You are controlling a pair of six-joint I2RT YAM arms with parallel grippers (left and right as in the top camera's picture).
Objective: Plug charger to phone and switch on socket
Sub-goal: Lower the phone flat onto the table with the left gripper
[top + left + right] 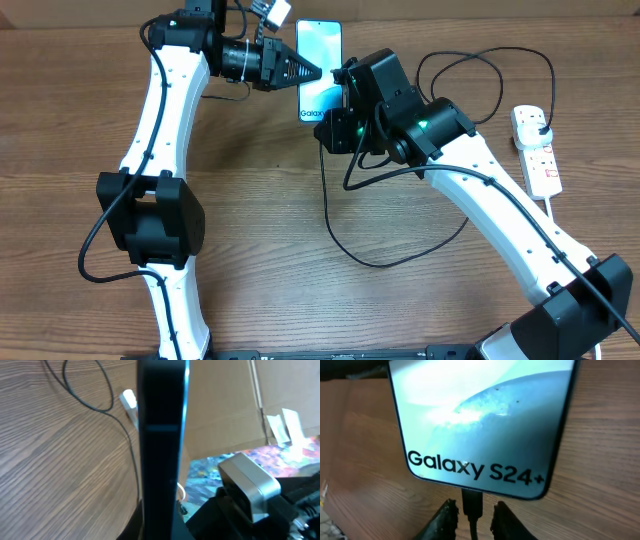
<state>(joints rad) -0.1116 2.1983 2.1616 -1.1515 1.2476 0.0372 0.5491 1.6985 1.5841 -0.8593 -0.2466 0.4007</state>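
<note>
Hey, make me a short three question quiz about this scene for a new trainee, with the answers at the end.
1. True or false: the charger tip meets the bottom edge of the phone.
2. The phone shows which words? A) Galaxy S24+ B) Pixel 8 C) iPhone 15
3. Fill in: the socket lies on the robot's ____ side.
Key: 1 true; 2 A; 3 right.

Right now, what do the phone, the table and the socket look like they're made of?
Phone: glossy glass front, judging by the glare across the screen; dark frame, material unclear. Table: wood or wood-look laminate, matte, with visible grain. Socket: smooth white plastic, by its moulded look, probably.
</note>
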